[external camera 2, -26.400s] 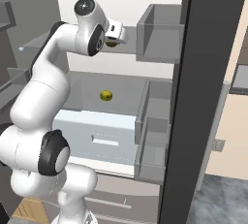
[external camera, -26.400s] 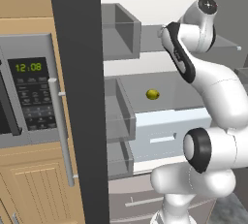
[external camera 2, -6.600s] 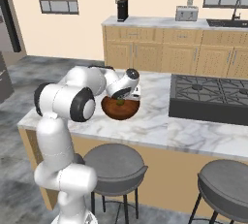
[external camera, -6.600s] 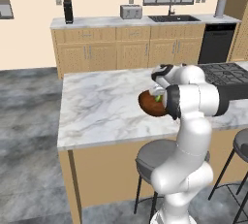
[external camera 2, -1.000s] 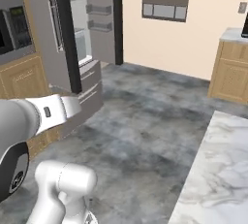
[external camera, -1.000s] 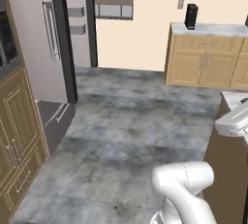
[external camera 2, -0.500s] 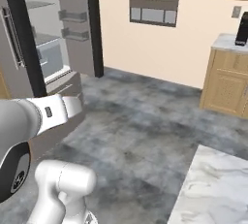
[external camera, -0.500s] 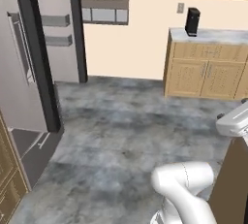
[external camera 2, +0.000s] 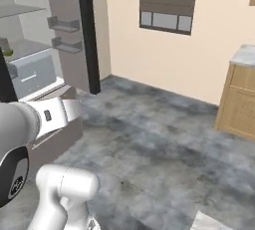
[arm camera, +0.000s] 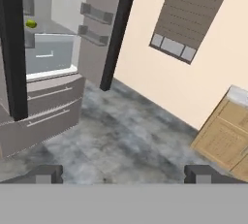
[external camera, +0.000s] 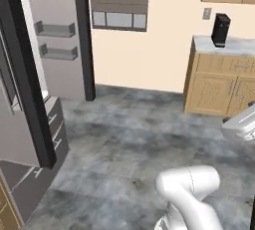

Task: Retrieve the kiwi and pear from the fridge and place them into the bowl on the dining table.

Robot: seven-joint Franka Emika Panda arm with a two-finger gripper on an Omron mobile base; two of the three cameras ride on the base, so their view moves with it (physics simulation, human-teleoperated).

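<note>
Yellow-green fruit (arm camera: pixel 31 24) sits on a grey glass shelf inside the open fridge (arm camera: pixel 48 53), upper left of the hand view — small, roundish, too far to say whether it is the pear or the kiwi. The same speck shows in the right base view as a greenish blob (external camera 2: pixel 7 52) at the far left edge, just above the pale drawer (external camera 2: pixel 30 77).

Gripper (arm camera: pixel 123 173): the two dark finger tips stand wide apart with nothing between them, so it is released and carrying nothing. From the gripper the fruit lies ahead and well off to the left, well apart — a stretch of grey stone floor (arm camera: pixel 121 136) lies between. The hand points more at the beige wall and the shuttered window (arm camera: pixel 186 22) than at the fridge opening.

Judgement: this is the transit leg back to the fridge for a fruit; the base has to close in on the fridge and swing the hand left before any reach. The black door edge (arm camera: pixel 12 48) stands close beside the fruit on its left in the hand view, so the approach likely has to come from the open side, right of that edge. Long axis of the fruit — cannot tell at this range. Only one arm, so no choice of hand.

A marble corner (external camera 2: pixel 214 221) at the bottom of the right base view may be the dining table edge.
</note>
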